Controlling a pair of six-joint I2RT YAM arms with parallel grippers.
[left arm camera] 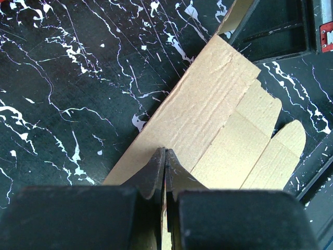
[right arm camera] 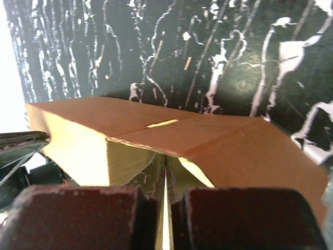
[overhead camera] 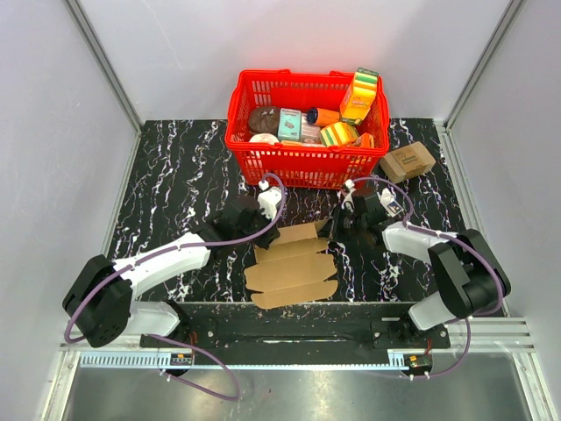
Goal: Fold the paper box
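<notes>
The paper box point(overhead camera: 294, 267) is a brown die-cut cardboard sheet lying mostly flat in the middle of the table, with its far panel point(overhead camera: 300, 233) lifted. My left gripper point(overhead camera: 266, 230) is at the far left corner of that panel. In the left wrist view its jaws point(left arm camera: 165, 152) are pressed together with a thin cardboard edge between them, and the box point(left arm camera: 218, 104) stretches away from them. My right gripper point(overhead camera: 338, 225) is at the panel's far right corner. In the right wrist view it point(right arm camera: 165, 159) is shut on a flap under the raised panel point(right arm camera: 208, 138).
A red basket point(overhead camera: 298, 162) full of groceries stands just behind the box. A small brown carton with dark print point(overhead camera: 408, 161) sits at the back right. The black marbled table point(overhead camera: 175, 175) meets grey walls on the left and right. The arm bases stand on a rail point(overhead camera: 289, 329) at the near edge.
</notes>
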